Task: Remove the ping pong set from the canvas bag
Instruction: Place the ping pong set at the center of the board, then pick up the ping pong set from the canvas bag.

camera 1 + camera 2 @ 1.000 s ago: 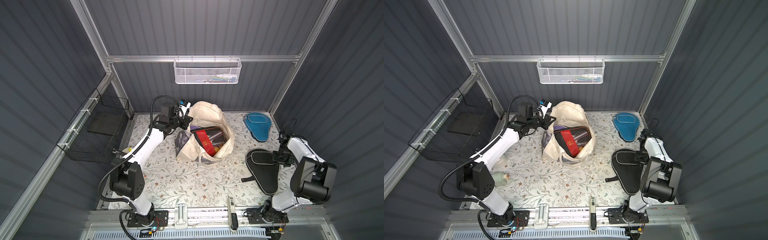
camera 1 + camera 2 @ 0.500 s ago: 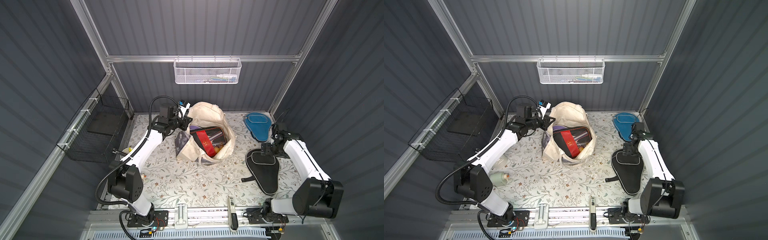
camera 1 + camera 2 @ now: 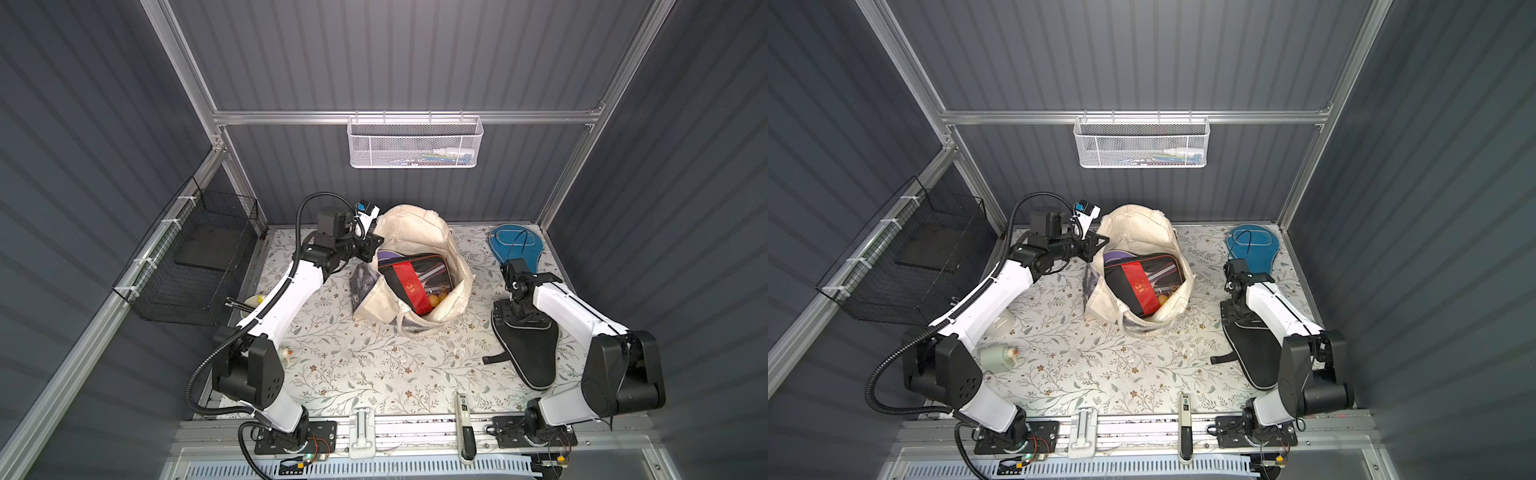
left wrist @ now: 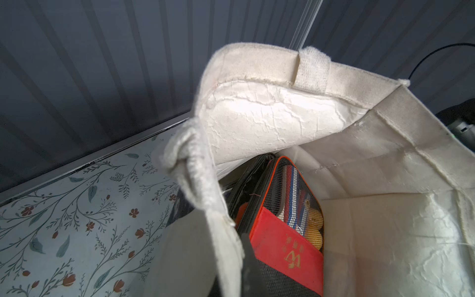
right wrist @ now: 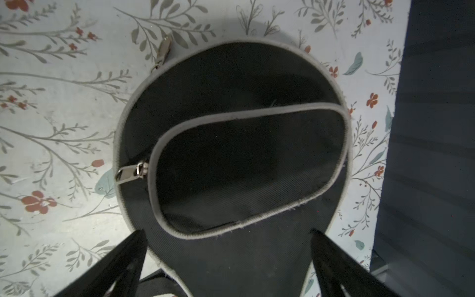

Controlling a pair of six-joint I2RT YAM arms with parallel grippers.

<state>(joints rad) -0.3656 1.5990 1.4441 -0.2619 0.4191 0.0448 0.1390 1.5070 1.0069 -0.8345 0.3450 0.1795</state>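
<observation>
The cream canvas bag (image 3: 419,232) (image 3: 1138,226) stands open at the back middle of the table. Inside lies the red-and-black paddle case (image 3: 409,280) (image 3: 1140,284) (image 4: 285,244), with a purple cover (image 3: 388,257) (image 3: 1115,257) behind it. My left gripper (image 3: 372,245) (image 3: 1096,243) (image 4: 236,270) is shut on the bag's rim (image 4: 218,205) and holds it up. A black paddle cover (image 3: 534,353) (image 3: 1258,353) (image 5: 244,159) lies flat at the right. My right gripper (image 3: 517,318) (image 3: 1237,311) (image 5: 228,257) hangs open just above it, touching nothing. A blue cover (image 3: 513,247) (image 3: 1252,243) lies at the back right.
A white mesh basket (image 3: 415,143) hangs on the back wall, and a black wire basket (image 3: 195,266) is fixed to the left wall. Small cups (image 3: 998,359) sit by the left arm's base. A pen-like tool (image 3: 463,424) lies on the front rail.
The right gripper opened wide and swung from the table's right edge inward, over the black cover's round end. The left gripper kept its hold on the bag's rim.
</observation>
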